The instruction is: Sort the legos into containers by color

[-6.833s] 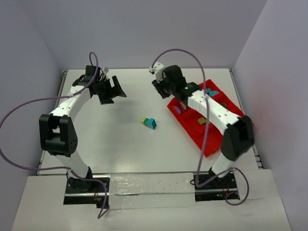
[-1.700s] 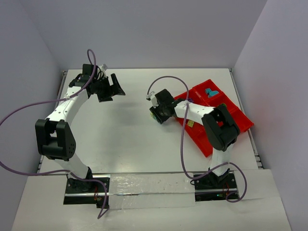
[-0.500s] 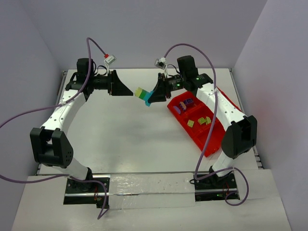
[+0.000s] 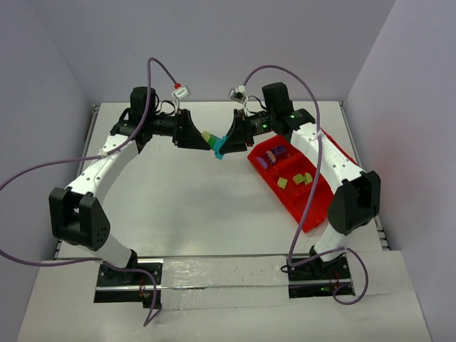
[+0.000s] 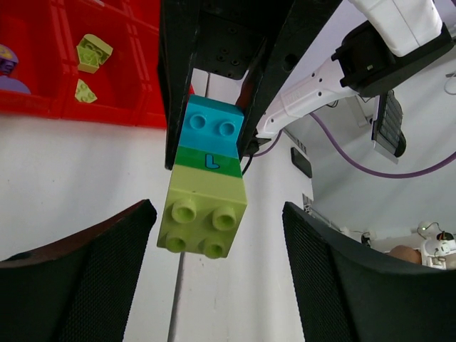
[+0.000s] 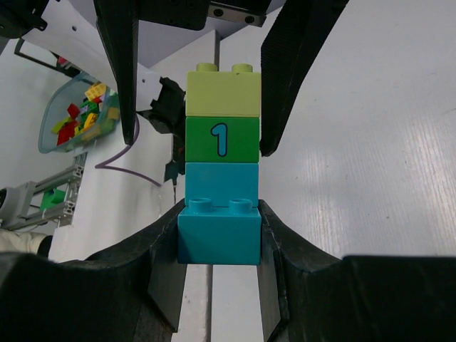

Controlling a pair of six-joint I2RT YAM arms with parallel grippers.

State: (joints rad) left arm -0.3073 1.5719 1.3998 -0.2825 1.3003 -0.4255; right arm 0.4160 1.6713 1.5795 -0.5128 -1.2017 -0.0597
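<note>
- Over the far middle of the table (image 4: 178, 192), up in the air, is a lego stack (image 4: 212, 142). It sits between the two arms.
- The stack is long and thin. It lies about flat, and its long way runs from one gripper to the other.
- The pale yellow brick (image 5: 203, 214) is the end that points at the left gripper (image 4: 197, 135). Next comes a green brick (image 6: 222, 139) with a "1" on it. The teal bricks (image 6: 219, 214) are at the other end.
- The right gripper (image 4: 224, 145) is pinching the teal end. Its fingers (image 6: 165, 263) press on both sides of the last teal brick, so they are only as far apart as that brick is wide.
- The left gripper is spread wide. Its fingers (image 5: 78, 278) sit on either side of the yellow end. Its own camera shows a gap on each side. I cannot tell for sure if one finger brushes the stack.
- The red tray (image 4: 305, 214) lies on the table to the right, well apart from the stack. Purple bricks (image 4: 275, 152) are in one box of it. Pale yellow pieces (image 4: 292, 179) are in the box beside that one.
</note>
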